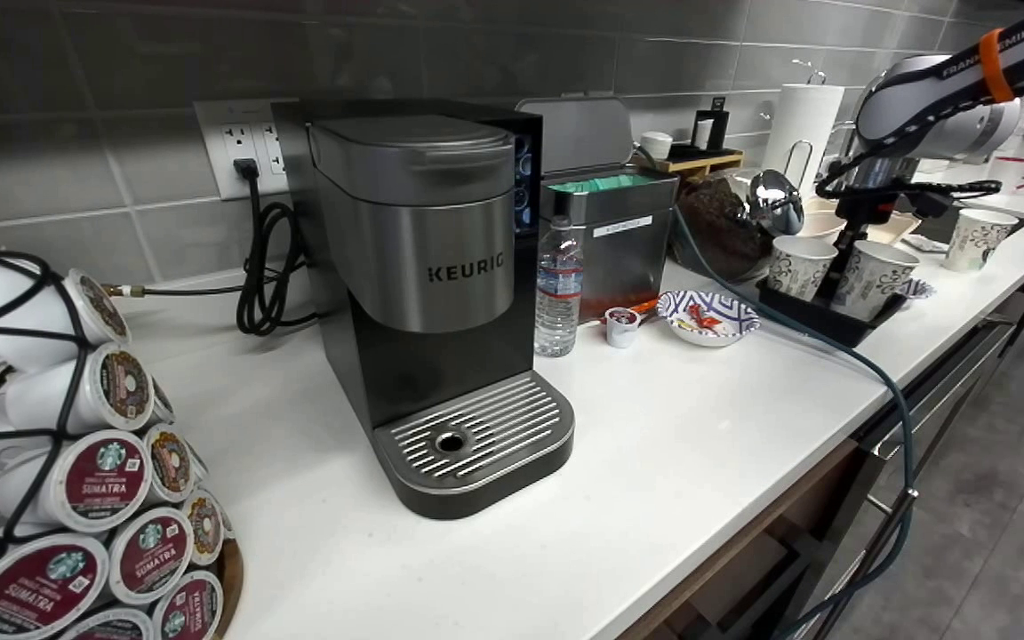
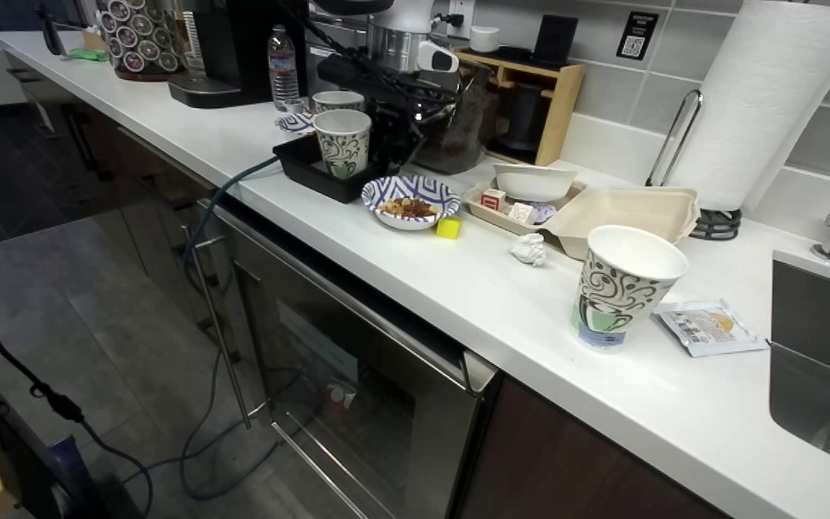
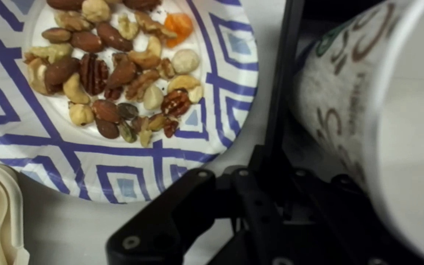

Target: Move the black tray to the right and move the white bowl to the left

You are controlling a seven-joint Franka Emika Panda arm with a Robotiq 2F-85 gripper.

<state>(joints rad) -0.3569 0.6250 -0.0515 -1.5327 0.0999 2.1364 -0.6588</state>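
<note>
The black tray (image 1: 819,320) holds two patterned paper cups (image 1: 872,280); it also shows in an exterior view (image 2: 314,176), and its rim in the wrist view (image 3: 283,73). My gripper (image 3: 271,156) is shut on the tray's rim, on the side facing the bowl of nuts. It reaches down beside the cups in both exterior views (image 1: 836,276) (image 2: 390,148); its fingertips are hard to see. A white bowl (image 2: 386,191) with a blue pattern and mixed nuts sits beside the tray (image 3: 123,184). A similar bowl with red pieces (image 1: 685,307) sits on the tray's opposite side. I cannot tell which bowl the task means.
A teal cable (image 1: 885,378) runs past the tray over the counter's front edge. A beige takeout container (image 2: 624,209), a yellow block (image 2: 448,228), crumpled paper (image 2: 529,249) and another cup (image 2: 624,288) stand toward the sink. A bottle (image 1: 558,293) and coffee maker (image 1: 441,258) stand on the opposite side.
</note>
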